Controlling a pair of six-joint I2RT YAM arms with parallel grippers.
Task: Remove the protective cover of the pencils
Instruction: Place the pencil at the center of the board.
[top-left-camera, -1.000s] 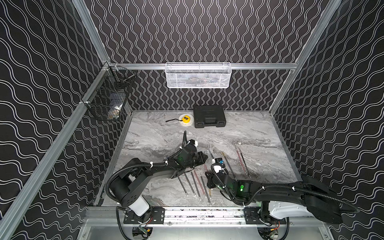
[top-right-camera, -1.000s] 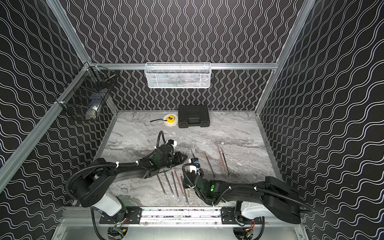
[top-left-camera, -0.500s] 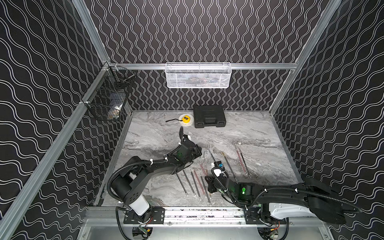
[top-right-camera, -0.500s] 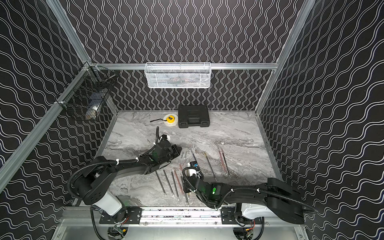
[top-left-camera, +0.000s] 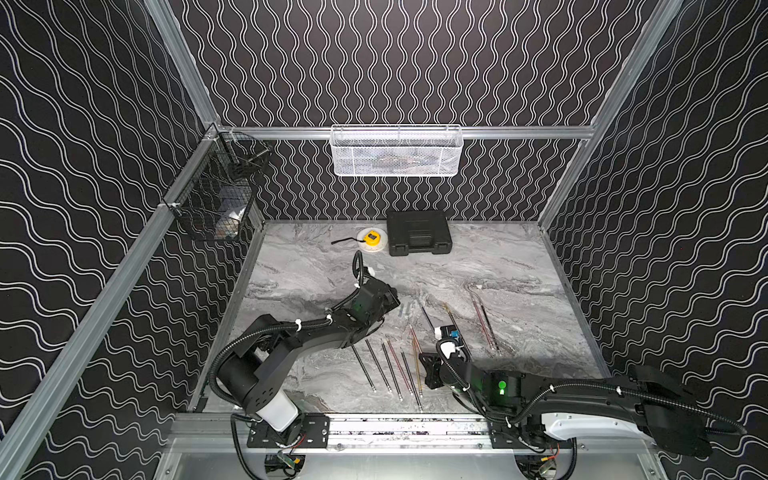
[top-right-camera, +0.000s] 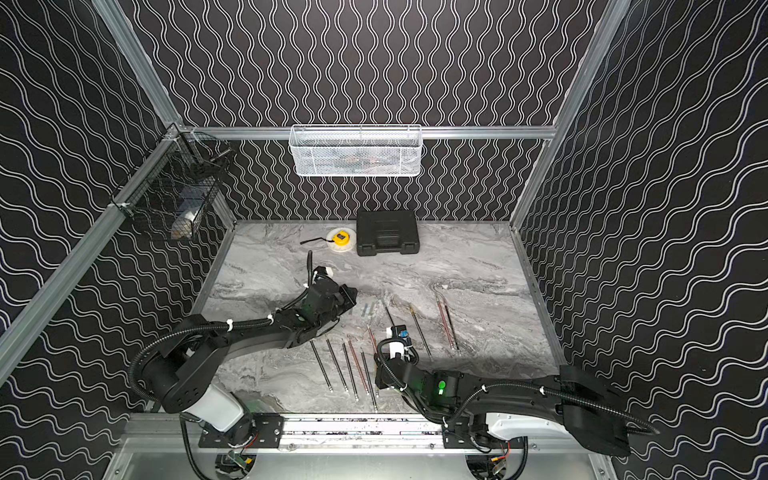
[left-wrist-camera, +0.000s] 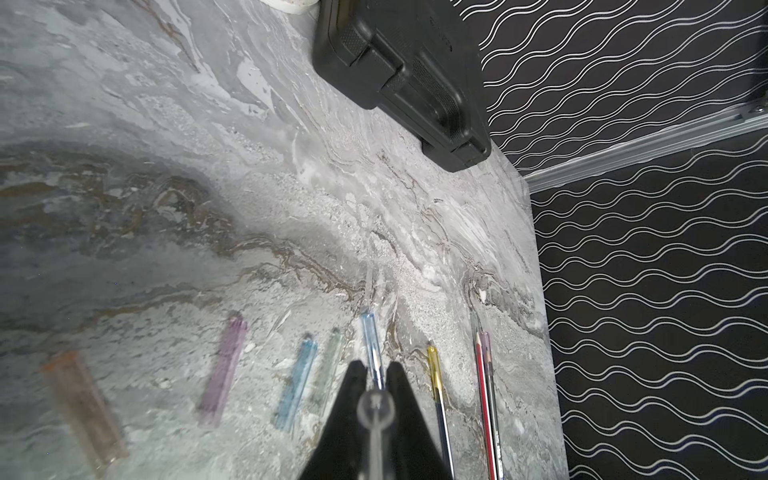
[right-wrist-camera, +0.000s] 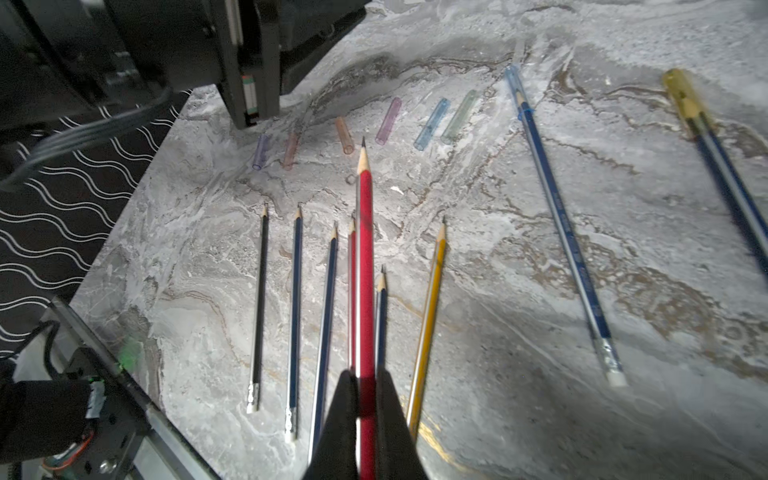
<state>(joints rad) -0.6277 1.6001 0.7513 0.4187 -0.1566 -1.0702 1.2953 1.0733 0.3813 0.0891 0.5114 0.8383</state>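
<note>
**Red pencil bared, each arm holding its piece**

The right pincer (right-wrist-camera: 365, 374) is clenched on a red pencil (right-wrist-camera: 365, 249), gripped near the rear so the sharpened tip juts forward, uncovered. The left pincer (left-wrist-camera: 375, 366) is clamped on a clear cover (left-wrist-camera: 376, 405), seen end-on as a small ring. To my eye, one arm anchors the stick while the other takes the tube.

The loose covers (right-wrist-camera: 388, 120) lie in a row beyond the bare pencils (right-wrist-camera: 295, 291), which sit side by side on the surface (right-wrist-camera: 519, 332). That looks like finished work kept apart from the rest. Off to one side, a blue-capped pencil (right-wrist-camera: 560, 216) and a yellow-capped pencil (right-wrist-camera: 681, 93) wait with their covers on.

Both wrist views show the held tube. From the right wrist view, it shows between the left arm's fingertips. In both top views the sticks are mere lines and the caps are hard to make out.
</note>
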